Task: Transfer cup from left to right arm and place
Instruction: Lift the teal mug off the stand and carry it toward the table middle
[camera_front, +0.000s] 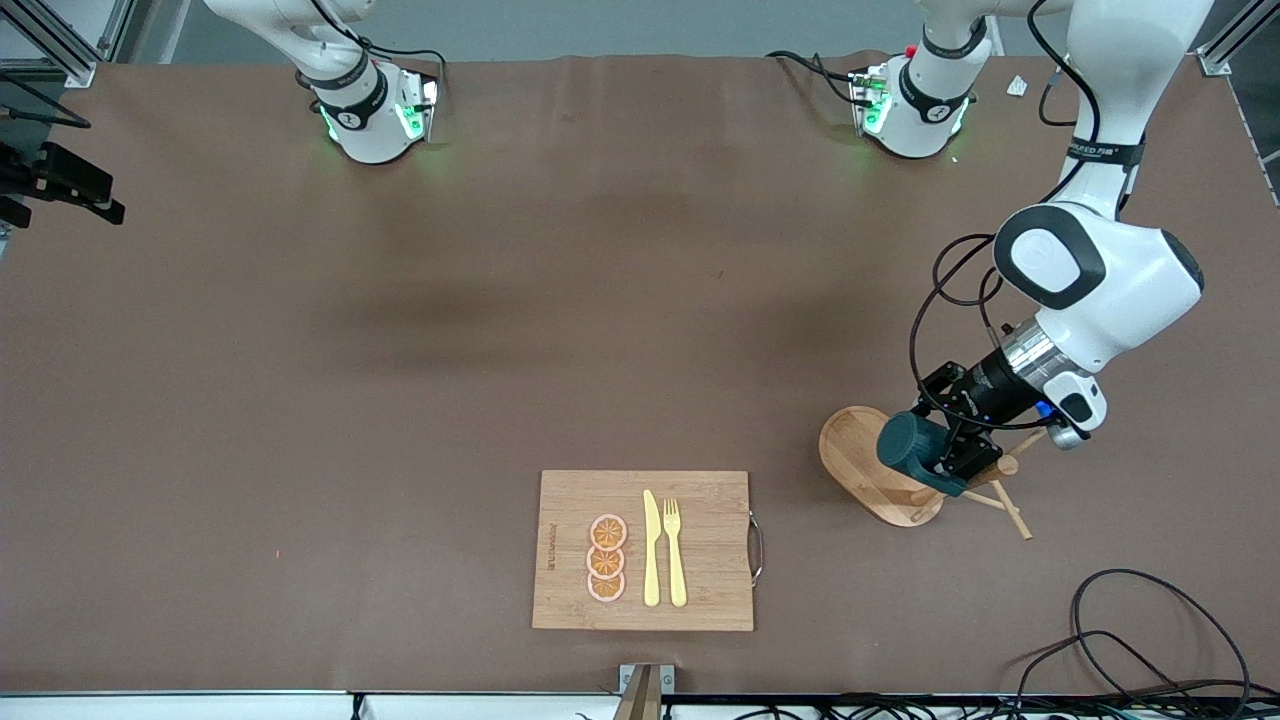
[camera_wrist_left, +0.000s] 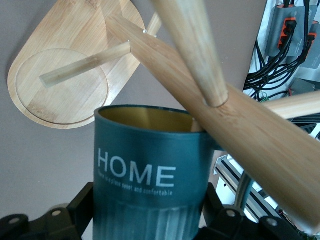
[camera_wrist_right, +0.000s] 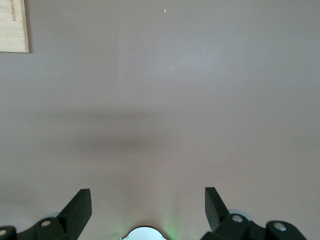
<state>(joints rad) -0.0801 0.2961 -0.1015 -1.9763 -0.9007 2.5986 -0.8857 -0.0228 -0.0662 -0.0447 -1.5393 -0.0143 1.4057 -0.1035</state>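
Bamboo board (camera_front: 700, 500): lies near the front camera on the brown desk (camera_front: 400, 400); carries three orange slices (camera_front: 606, 558), a yellow knife (camera_front: 651, 550) and a yellow fork (camera_front: 675, 552).
Peg stand (camera_front: 860, 465): wooden, toward the left arm's end of the desk.
Cup (camera_front: 910, 450): teal, lettered "HOME", yellow inside, up among the stand's pegs.
Left hand (camera_front: 950, 455): pinches the cup over the stand's base.
Right hand (camera_wrist_right: 147, 210): waits above bare desk, fingers spread.
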